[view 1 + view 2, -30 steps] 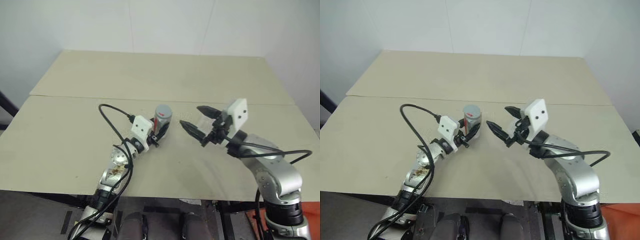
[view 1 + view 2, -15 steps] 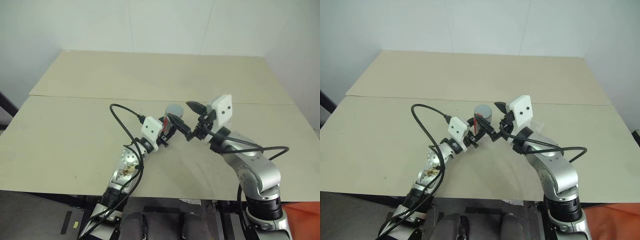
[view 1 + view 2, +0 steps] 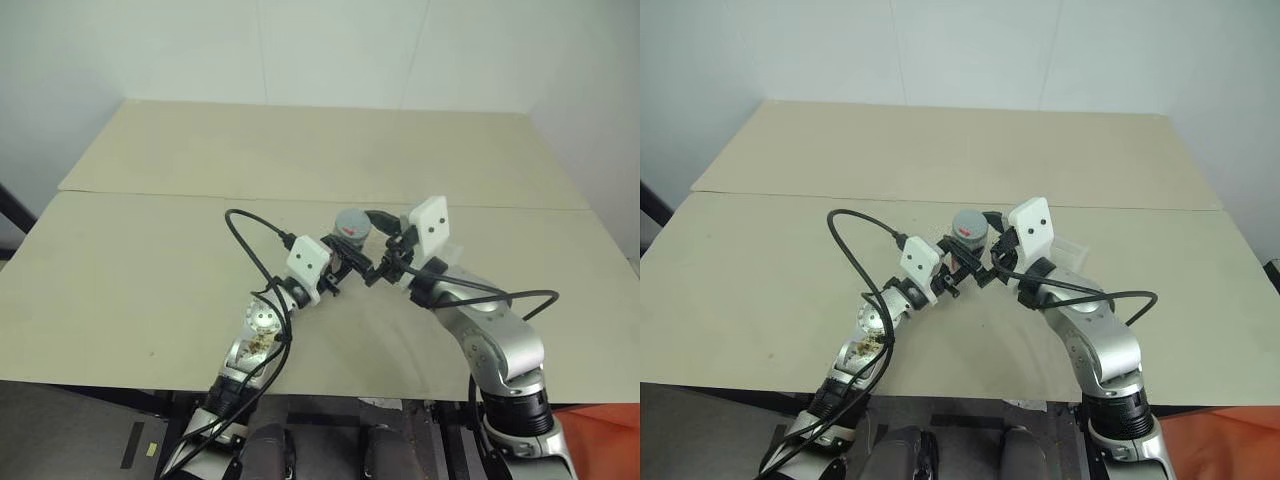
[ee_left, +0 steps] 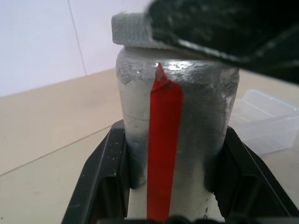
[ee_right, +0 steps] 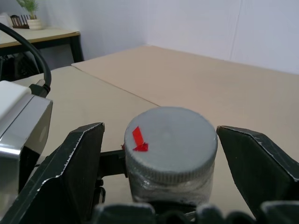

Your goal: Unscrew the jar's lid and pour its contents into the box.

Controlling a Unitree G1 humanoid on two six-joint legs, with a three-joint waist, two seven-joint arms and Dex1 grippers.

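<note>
The left gripper point(image 3: 340, 262) has its fingers point(image 4: 110, 175) clenched on the jar point(image 4: 175, 135), one black finger pressed to each side of the silver-grey body with the red stripe facing the wrist camera. The jar is held upright well above the tabletop point(image 3: 150, 250), near the middle of the front panel. The right gripper point(image 5: 163, 154) has its fingers point(image 5: 77, 163) spread wide and released, one on either side of the lid point(image 5: 170, 142), not yet touching it.

What has changed in the last second: the right arm was standing well off to the jar's right, and it has now swung in so its open fingers straddle the cap. The left arm has carried the jar a little toward the right arm to meet it. To my eye that means the reach is finished and the unscrewing is about to start; the fingers need only close on the lid's rim and twist. None of the turning looks done yet, since the lid sits flat and fully down on the jar, its small red mark on top.

As for containers, the jar is closed, so whatever is inside is hidden. The box point(image 4: 264, 121) of clear plastic rests on the tabletop just beyond the right gripper; I cannot tell whether anything is in it
</note>
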